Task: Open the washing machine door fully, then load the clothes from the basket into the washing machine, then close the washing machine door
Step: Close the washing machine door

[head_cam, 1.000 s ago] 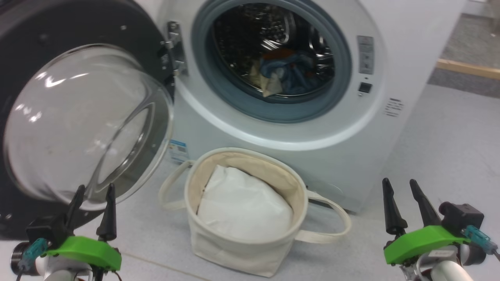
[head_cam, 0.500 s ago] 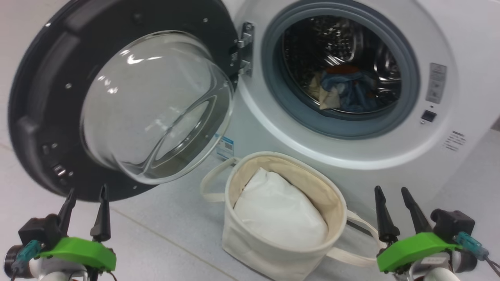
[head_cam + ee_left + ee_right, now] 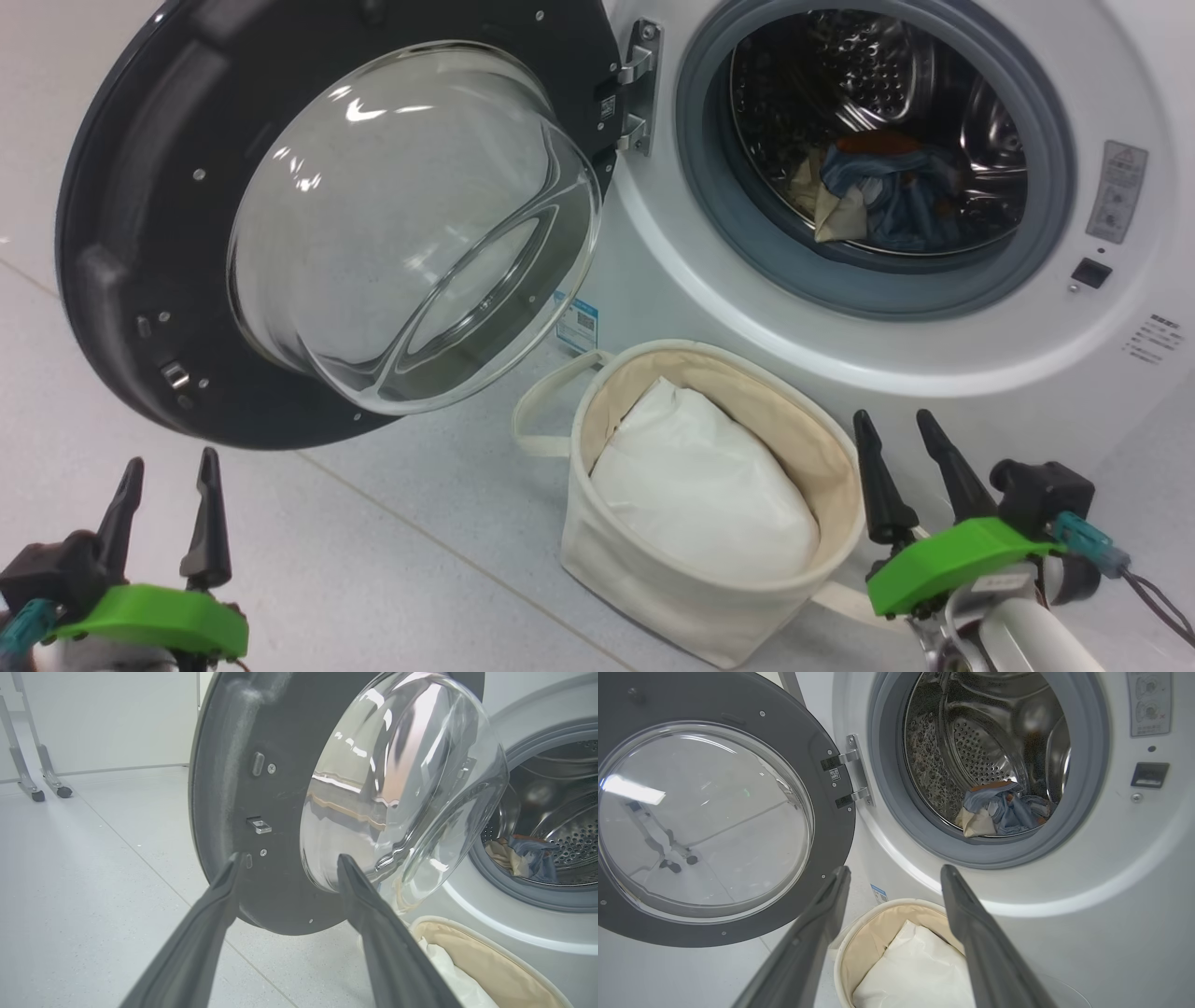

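The washing machine door (image 3: 355, 224) hangs swung wide on its hinge (image 3: 639, 93). It is a stiff, heavy-looking disc: a glossy black frame around a domed clear glass bowl, smooth and likely slippery. I judge it is best pushed at the free rim, far from the hinge.

The clothes (image 3: 887, 201) — soft, crumpled blue and cream cloth — lie low in the perforated steel drum (image 3: 840, 75). The canvas basket (image 3: 709, 347), on the floor just before the washing machine (image 3: 747, 308), holds plain white padding (image 3: 700, 485).

The left fingers (image 3: 207, 523) and right fingers (image 3: 874, 485) stand spread apart, empty.
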Motion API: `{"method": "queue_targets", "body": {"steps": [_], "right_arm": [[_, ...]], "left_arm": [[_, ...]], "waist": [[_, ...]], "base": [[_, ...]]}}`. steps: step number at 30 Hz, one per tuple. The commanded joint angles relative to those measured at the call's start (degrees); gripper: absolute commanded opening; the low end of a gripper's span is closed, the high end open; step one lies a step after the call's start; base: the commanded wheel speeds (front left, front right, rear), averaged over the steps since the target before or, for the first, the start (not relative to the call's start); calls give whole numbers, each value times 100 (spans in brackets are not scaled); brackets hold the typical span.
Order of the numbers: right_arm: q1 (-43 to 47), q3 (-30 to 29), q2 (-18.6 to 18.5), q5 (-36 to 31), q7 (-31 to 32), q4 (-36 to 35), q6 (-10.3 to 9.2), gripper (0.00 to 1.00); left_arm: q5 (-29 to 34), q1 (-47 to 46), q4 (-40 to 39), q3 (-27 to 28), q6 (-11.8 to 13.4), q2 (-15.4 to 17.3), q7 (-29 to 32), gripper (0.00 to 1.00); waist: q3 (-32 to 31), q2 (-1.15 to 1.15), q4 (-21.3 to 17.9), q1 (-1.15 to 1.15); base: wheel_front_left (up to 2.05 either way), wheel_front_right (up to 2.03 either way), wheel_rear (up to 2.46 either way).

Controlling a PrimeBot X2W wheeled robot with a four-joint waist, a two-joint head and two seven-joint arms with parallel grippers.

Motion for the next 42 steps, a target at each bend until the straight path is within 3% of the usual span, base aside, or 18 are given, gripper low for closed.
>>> {"method": "queue_targets", "body": {"steps": [1, 26, 27, 33, 38, 42], "right_arm": [[-213, 105, -113, 28, -71, -143, 42, 100], [-451, 293, -118, 183, -71, 10, 42, 100], [-442, 286, -118, 179, -71, 8, 42, 100], [-424, 274, -134, 175, -71, 13, 42, 100], [-433, 261, -171, 177, -71, 13, 42, 100], [-433, 250, -177, 172, -71, -1, 42, 100]], "left_arm": [[-19, -150, -243, 225, 43, 140, -69, 100], [-26, -68, -378, 369, -15, 77, -69, 100], [-40, -92, -518, 390, -63, 72, -69, 0], [-292, -248, -1237, 546, -249, 18, -69, 0], [-1397, -815, -1787, 1100, -322, 64, 367, 0], [-2238, -1427, -1708, 1666, -107, 302, 1054, 0]], "waist": [[13, 0, 11, 0], [37, 0, 19, 0], [33, 0, 19, 0], [23, 0, 20, 0], [9, 0, 20, 0], [-7, 0, -5, 0]], "base": [[0, 0, 0], [0, 0, 0], [0, 0, 0], [0, 0, 0], [0, 0, 0], [0, 0, 0]]}}
